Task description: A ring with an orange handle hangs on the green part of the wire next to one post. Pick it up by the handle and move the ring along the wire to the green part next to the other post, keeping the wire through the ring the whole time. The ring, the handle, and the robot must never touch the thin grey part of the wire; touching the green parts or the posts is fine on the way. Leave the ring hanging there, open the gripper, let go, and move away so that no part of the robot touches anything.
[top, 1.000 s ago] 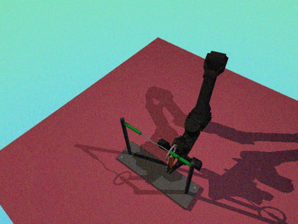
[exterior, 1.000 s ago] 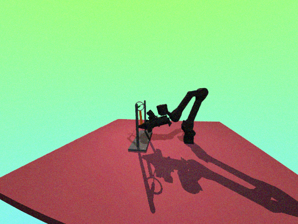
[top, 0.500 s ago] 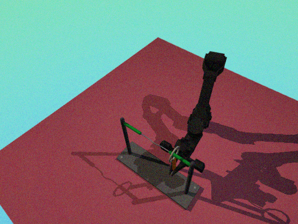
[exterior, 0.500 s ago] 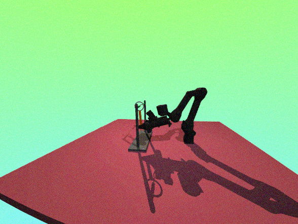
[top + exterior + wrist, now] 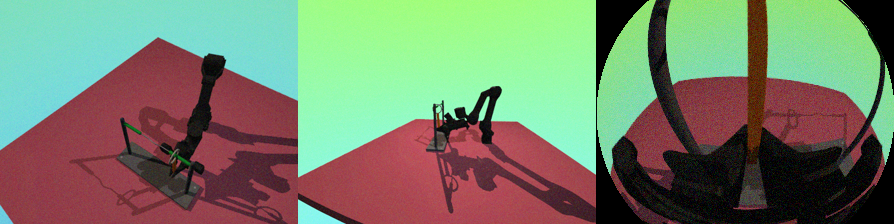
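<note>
The pale ring (image 5: 170,160) (image 5: 441,109) is around the right green part (image 5: 183,160), near its inner end, in the top view. Its orange handle (image 5: 174,167) (image 5: 438,120) (image 5: 757,65) points down. My gripper (image 5: 172,175) (image 5: 752,128) is shut on the lower end of the handle, below the wire. The right post (image 5: 188,180) (image 5: 435,126) (image 5: 658,55) stands beyond the outer end of this green part. The thin grey wire (image 5: 151,140) runs left from it to the left green part (image 5: 133,128) at the left post (image 5: 126,138). Exact ring-to-wire contact is too small to tell.
The grey base plate (image 5: 138,149) (image 5: 440,147) carries both posts below the gripper. The arm (image 5: 200,119) (image 5: 478,106) reaches in from the back in the top view. Dark parts of the gripper body sit close behind the right green part and post. Shadows cross the red table (image 5: 76,132).
</note>
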Available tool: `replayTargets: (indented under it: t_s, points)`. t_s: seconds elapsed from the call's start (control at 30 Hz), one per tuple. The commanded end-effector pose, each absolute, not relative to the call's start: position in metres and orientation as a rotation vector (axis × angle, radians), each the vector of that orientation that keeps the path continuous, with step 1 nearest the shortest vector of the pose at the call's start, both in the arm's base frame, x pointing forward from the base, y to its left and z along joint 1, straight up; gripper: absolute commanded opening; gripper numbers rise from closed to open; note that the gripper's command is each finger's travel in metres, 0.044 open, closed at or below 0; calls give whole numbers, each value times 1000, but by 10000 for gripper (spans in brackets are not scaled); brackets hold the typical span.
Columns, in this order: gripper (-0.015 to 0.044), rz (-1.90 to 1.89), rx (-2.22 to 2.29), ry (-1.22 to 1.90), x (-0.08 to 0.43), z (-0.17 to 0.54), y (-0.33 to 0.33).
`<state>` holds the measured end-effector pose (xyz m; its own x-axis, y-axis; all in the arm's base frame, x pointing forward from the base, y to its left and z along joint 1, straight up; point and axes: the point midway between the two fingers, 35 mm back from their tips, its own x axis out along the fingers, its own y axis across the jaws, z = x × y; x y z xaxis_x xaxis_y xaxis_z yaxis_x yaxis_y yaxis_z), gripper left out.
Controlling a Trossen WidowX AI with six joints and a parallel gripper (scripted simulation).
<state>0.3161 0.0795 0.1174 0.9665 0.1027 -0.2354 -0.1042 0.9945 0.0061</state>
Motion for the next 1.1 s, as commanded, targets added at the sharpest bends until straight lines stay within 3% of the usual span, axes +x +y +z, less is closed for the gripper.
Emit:
replayTargets:
  t_s: [0.0, 0.9, 1.07]
  points:
    - [-150, 100, -4, 247, 316, 113, 79]
    - [-150, 100, -4, 247, 316, 113, 79]
    - [-19, 104, -9, 245, 316, 114, 79]
